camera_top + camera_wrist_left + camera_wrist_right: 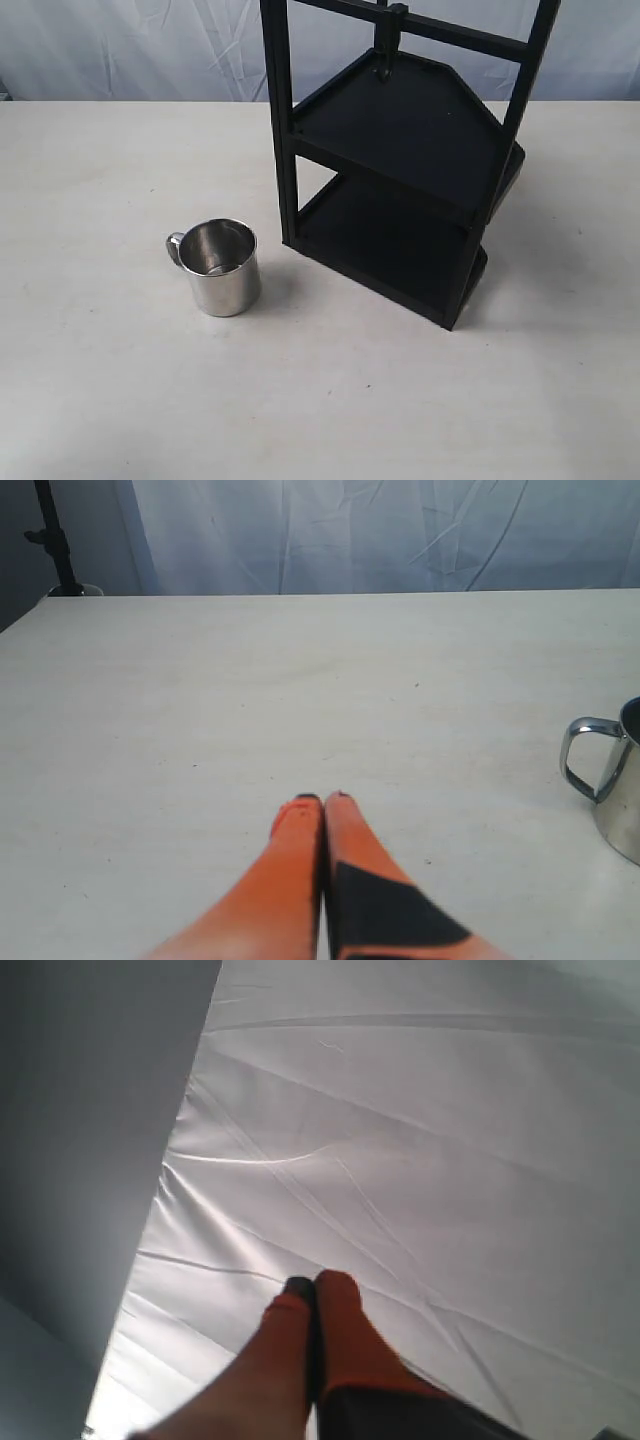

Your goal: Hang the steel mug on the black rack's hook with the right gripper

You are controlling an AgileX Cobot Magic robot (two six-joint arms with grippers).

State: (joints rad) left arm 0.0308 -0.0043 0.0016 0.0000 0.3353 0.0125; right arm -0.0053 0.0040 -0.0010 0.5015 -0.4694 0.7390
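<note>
The steel mug (222,266) stands upright on the white table, left of the black rack (400,160), its looped handle turned to the left. The hook (384,62) hangs from the rack's top crossbar, with nothing on it. In the left wrist view the mug's handle (590,757) shows at the frame's edge, well apart from my left gripper (323,802), whose orange fingers are pressed together over bare table. My right gripper (312,1288) is shut too, empty, pointing at a white cloth backdrop. Neither gripper appears in the exterior view.
A wrinkled white curtain (130,45) hangs behind the table (100,380). A dark stand (52,535) rises at the table's far corner in the left wrist view.
</note>
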